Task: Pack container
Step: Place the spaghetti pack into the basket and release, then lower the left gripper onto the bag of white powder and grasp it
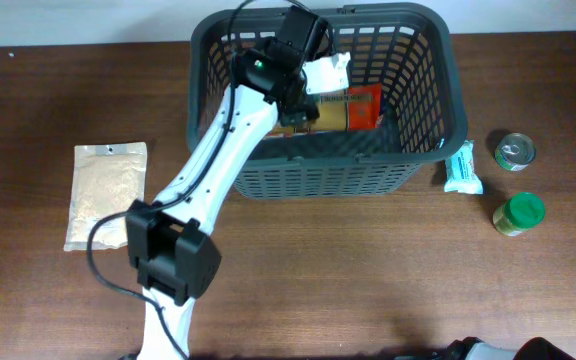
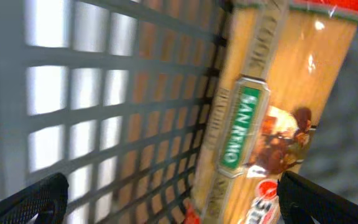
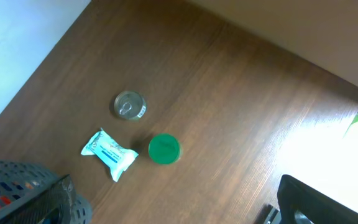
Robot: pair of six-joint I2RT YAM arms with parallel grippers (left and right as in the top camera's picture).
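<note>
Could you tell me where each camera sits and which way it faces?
Overhead: above the table, facing straight down on the basket and groceries; the left arm reaches into it.
Left wrist: in the basket, facing its lattice wall and a pasta pack; the left gripper, open, at the bottom corners.
Right wrist: high over the table's right end, facing down on tin can, green-lidded jar, light-blue packet; right gripper at the bottom corners.
Shared: overhead and right wrist both show those three.

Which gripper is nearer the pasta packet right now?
Left. The left gripper is inside the basket, just above the pasta packet; the right gripper is outside it, over the table.
</note>
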